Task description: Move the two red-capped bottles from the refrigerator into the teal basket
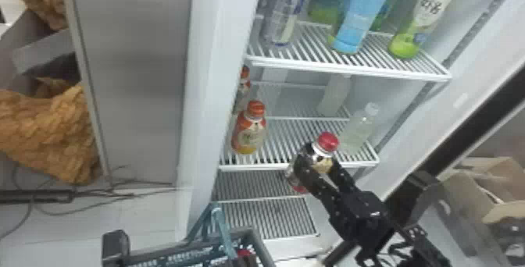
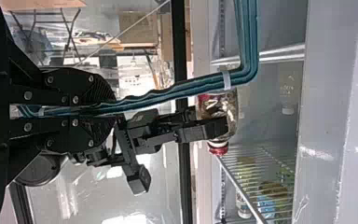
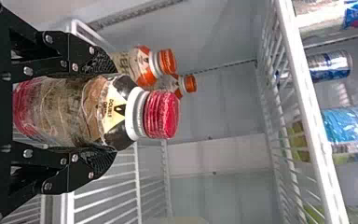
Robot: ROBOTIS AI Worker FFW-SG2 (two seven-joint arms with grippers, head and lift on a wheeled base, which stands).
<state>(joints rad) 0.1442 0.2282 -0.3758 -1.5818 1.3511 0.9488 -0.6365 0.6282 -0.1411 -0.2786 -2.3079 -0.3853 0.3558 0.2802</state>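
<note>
The fridge (image 1: 222, 51) is far, the basket (image 1: 258, 242) near and left. The left hand (image 2: 114, 109) pinches the basket's handle (image 2: 168, 94); it should hold that steady. The right hand (image 3: 109, 111) clasps a red-capped bottle (image 3: 65, 112) round its body, by the shelf (image 1: 265, 166). Best draw it nearer to clear the rail, then swing left and lower it past the handle, beside the red cap (image 1: 245, 253) in the basket.

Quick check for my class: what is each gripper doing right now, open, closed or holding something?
Left gripper: closed on the teal basket's handle.
Right gripper: closed around a red-capped bottle.
</note>
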